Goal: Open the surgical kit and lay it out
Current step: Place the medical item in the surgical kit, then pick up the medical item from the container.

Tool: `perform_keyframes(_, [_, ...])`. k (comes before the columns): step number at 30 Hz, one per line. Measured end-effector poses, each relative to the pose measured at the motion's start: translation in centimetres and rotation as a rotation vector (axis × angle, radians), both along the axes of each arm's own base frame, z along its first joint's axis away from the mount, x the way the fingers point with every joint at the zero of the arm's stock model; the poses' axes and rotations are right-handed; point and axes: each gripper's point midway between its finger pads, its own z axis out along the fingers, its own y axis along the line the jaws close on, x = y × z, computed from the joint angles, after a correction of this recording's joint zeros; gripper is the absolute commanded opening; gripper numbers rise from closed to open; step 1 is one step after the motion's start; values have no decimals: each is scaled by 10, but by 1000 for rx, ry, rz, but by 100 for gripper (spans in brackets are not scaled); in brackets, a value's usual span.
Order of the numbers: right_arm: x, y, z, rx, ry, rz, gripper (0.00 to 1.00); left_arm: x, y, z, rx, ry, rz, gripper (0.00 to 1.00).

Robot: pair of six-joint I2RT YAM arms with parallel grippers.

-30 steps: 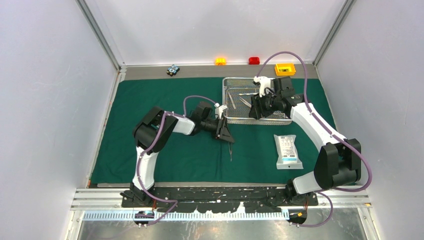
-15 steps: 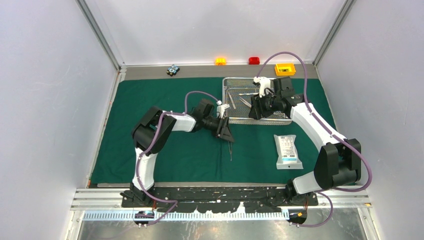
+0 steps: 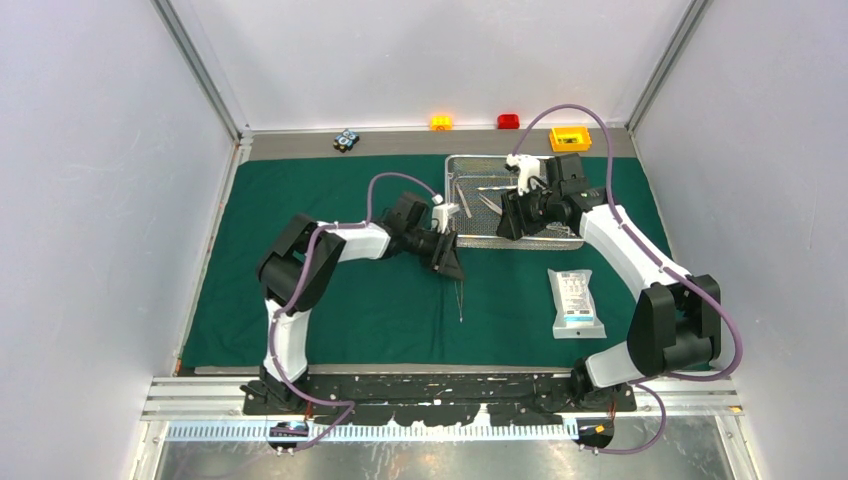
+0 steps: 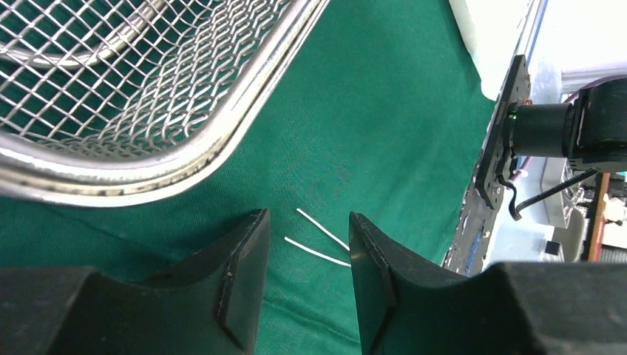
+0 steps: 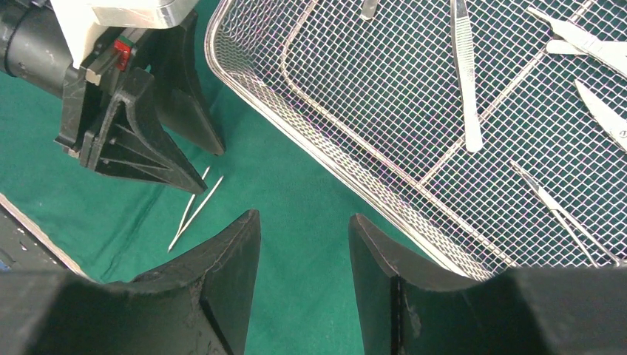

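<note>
Top view: a green drape (image 3: 330, 250) covers the table, with a wire tray (image 3: 490, 158) at its far right and a white pouch (image 3: 577, 303) lying flat near the right arm's base. Slim tweezers (image 3: 460, 300) lie on the drape, just in front of the left gripper (image 3: 447, 262). The right gripper (image 3: 505, 225) hangs over the tray's near left part. The two grippers are close together, so a reach by either could knock the other. Left wrist view: the left gripper (image 4: 304, 222) is spread and empty, low over the drape. The tips of the tweezers (image 4: 314, 250) show between its fingers, and the rim of the tray (image 4: 222, 133) is just beside them. The tweezers lie flat on soft cloth, so closing here could pinch and bunch the drape or flick the tweezers aside, and a sideways move could catch the rim and shift the tray. Right wrist view: the right gripper (image 5: 304, 229) is also spread and empty, above the corner of the tray (image 5: 355, 170). Forceps (image 5: 466, 74) and other thin tools rest on the mesh, while the left gripper (image 5: 177, 148) and the tweezers (image 5: 194, 203) sit just outside. Thin steel on mesh may slip from a grasp.
</note>
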Motion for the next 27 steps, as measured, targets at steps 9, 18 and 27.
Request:
perform_keyframes(9, [14,-10,1,-39,-9,-86,52,4,10,37,23,-151,-43,48])
perform_keyframes(18, [80,-11,-9,-130,-44,-93,58,14,37,117,91,-468,-77,54])
perform_keyframes(27, [115,-8,-71,-245,56,75,60,14,69,114,245,-508,-81,66])
